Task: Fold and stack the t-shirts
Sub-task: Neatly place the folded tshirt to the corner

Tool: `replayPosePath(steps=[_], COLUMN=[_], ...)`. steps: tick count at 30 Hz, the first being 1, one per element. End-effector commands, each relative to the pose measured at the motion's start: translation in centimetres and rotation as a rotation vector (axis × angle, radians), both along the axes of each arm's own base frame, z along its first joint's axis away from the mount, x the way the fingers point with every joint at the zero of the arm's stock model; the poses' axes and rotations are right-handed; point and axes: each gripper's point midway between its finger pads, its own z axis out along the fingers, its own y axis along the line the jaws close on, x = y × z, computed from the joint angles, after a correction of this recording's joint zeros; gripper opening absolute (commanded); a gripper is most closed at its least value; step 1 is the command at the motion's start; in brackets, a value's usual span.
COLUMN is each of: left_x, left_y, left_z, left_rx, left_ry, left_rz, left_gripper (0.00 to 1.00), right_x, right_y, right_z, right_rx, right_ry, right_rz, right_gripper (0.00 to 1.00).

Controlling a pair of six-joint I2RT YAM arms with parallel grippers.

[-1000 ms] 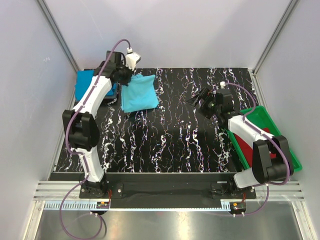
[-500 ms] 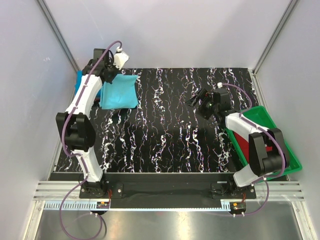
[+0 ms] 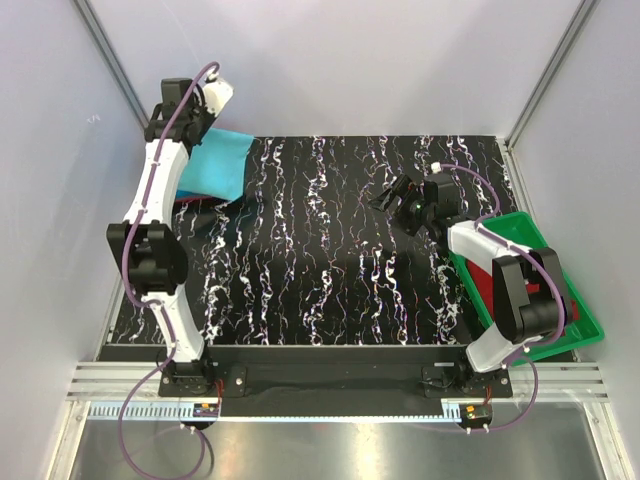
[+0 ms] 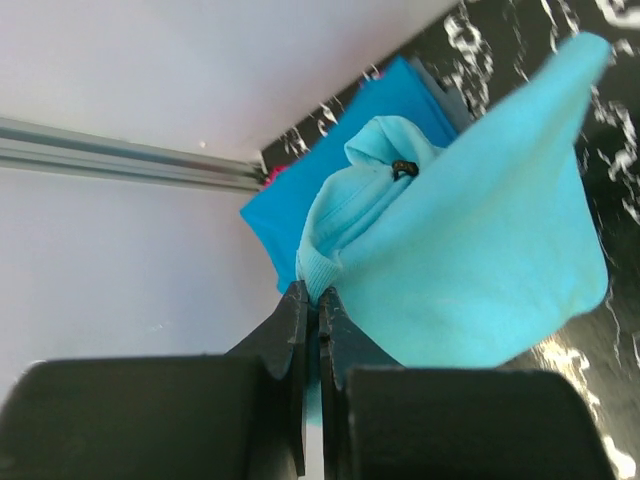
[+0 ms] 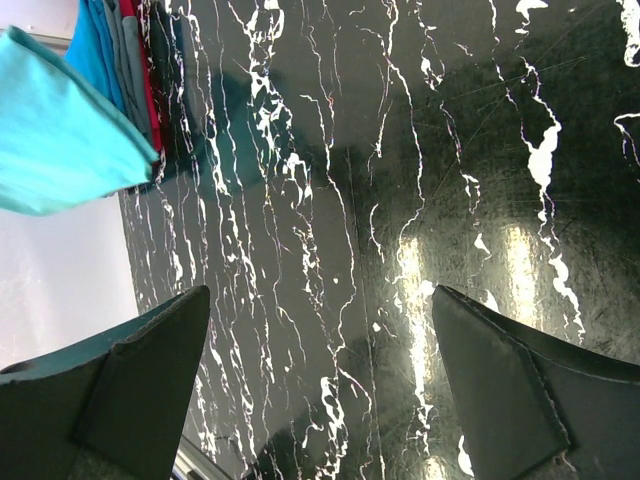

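Turquoise t-shirt (image 4: 480,230), soft and folded, pinched in left claw (image 4: 310,300) (right claw (image 5: 320,345) agape)

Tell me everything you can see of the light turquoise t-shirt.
The light turquoise t-shirt is plain, soft knit cloth, folded into a loose drape with a ribbed edge showing. The left hand is shut on that ribbed edge, and the cloth hangs from it, sagging and tilted, at the far left corner of the table. It hangs over a stack of folded shirts topped by a deeper blue one. Whether it touches the stack cannot be told.
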Motion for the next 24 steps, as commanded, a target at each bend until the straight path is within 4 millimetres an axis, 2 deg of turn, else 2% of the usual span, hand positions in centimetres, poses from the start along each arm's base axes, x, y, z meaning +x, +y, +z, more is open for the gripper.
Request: replayPosePath(steps=[1, 4, 5, 9, 17, 21, 22, 24], left_x=[2.4, 3.1, 3.4, 3.9, 4.9, 5.8, 6.2, 6.7], left_y=[2.3, 3.5, 3.8, 4.6, 8.5, 10.5, 10.7, 11.4], left_z=[4.1, 3.6, 3.0, 2.5, 0.5, 0.6, -0.2, 0.1], left_rx=[-0.005, 0.021, 0.020, 0.012, 0.013, 0.037, 0.042, 0.042], left_ry=[-0.152, -0.151, -0.140, -0.140, -0.128, -0.181, -0.174, -0.197], left_rz=[0.082, 0.140, 0.147, 0.167, 0.287, 0.357, 0.358, 0.370], left_gripper=[0.00, 0.00, 0.00, 0.00, 0.00, 0.00, 0.00, 0.00], right_x=[1.5, 1.6, 1.6, 1.9, 2.2, 2.4, 2.5, 2.6], right_y=[0.2, 0.3, 0.4, 0.5, 0.6, 0.6, 0.7, 0.7], right_z=[1.5, 1.0, 0.9, 0.5, -0.9, -1.3, -1.4, -1.3], right_rx=[0.000, 0.001, 0.003, 0.004, 0.001, 0.003, 0.002, 0.002], right_ry=[-0.071, -0.064, -0.060, -0.057, -0.033, -0.027, -0.025, -0.028], right_rz=[0.014, 0.019, 0.021, 0.020, 0.021, 0.021, 0.021, 0.021], right_gripper=[1.00, 1.00, 1.00, 1.00, 1.00, 1.00, 1.00, 1.00])
